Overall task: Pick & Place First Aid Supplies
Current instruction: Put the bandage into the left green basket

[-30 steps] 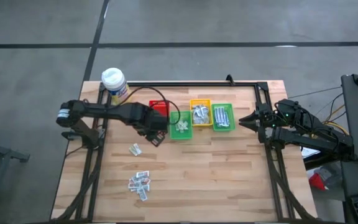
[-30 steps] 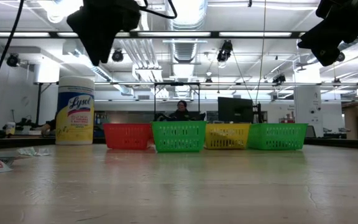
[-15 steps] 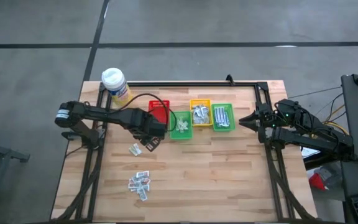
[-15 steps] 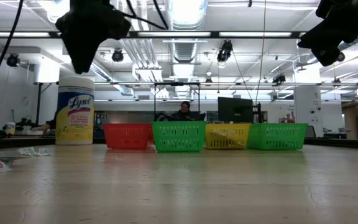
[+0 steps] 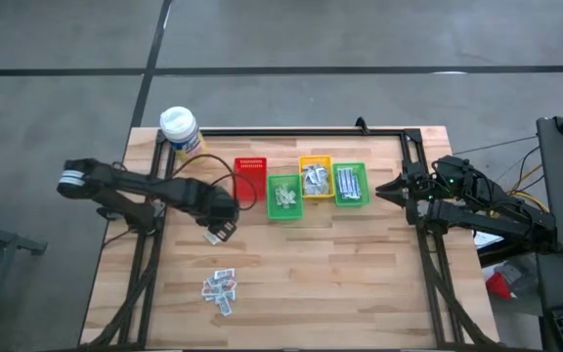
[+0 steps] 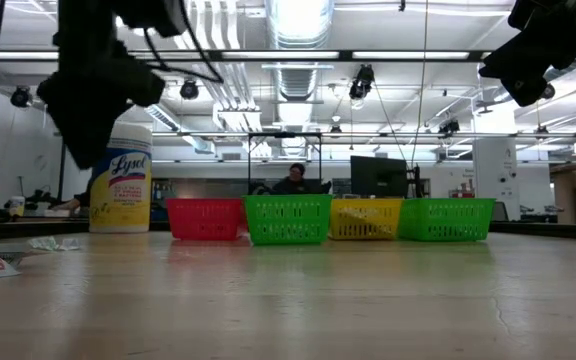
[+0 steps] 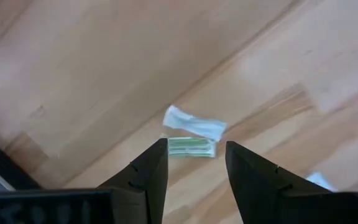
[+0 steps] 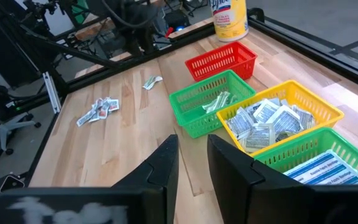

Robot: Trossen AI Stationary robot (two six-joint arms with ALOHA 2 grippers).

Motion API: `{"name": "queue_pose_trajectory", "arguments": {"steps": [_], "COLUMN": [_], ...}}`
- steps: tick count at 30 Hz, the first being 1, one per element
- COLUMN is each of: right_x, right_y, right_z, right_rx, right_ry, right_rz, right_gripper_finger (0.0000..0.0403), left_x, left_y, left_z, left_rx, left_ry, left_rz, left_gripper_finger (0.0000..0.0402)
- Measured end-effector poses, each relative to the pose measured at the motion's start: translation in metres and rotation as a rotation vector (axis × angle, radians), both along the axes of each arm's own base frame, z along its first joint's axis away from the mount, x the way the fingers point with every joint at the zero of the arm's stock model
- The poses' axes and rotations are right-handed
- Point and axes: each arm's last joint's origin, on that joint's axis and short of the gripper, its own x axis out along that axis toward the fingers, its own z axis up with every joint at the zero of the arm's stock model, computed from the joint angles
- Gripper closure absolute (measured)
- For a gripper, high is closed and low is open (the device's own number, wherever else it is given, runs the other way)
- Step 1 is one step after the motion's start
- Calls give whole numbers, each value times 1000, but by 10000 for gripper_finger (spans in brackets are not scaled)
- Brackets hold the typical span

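Two packets on table under L gripper, jaws apart, empty; R gripper parked, slightly open.

Two small packets, one white and one pale green, are lying flat and touching on the wood. A loose heap of packets, seemingly white with red marks, is resting nearby.

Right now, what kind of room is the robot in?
Probably a big lab or workshop: bare ceiling ducts with strip lights overhead, a monitor where a person sits, and a wooden workbench with sorting bins.
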Motion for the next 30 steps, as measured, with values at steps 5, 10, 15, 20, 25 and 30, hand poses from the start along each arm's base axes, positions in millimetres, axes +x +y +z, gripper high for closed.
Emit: {"name": "queue_pose_trajectory", "arguments": {"steps": [5, 10, 15, 20, 25, 30], "right_x": [0, 0, 0, 0, 0, 0], "right_y": [0, 0, 0, 0, 0, 0], "right_z": [0, 0, 0, 0, 0, 0], "right_rx": [0, 0, 0, 0, 0, -1], "right_ry": [0, 0, 0, -1, -1, -1], "right_rz": [0, 0, 0, 0, 0, 0], "right_gripper_finger": [324, 333, 334, 325, 319, 316], "left_x": [-10, -13, -18, -18, -15, -14], "left_y": [1, 1, 2, 2, 6, 10], "left_z": [-23, -41, -52, -60, -69, -76], "left_rx": [-4, -10, -6, -5, -3, 5], "left_ry": [42, 40, 54, 27, 11, 54], "left_rz": [-27, -54, -53, -57, -50, -58], "left_gripper_finger": [248, 248, 248, 248, 248, 248]}}
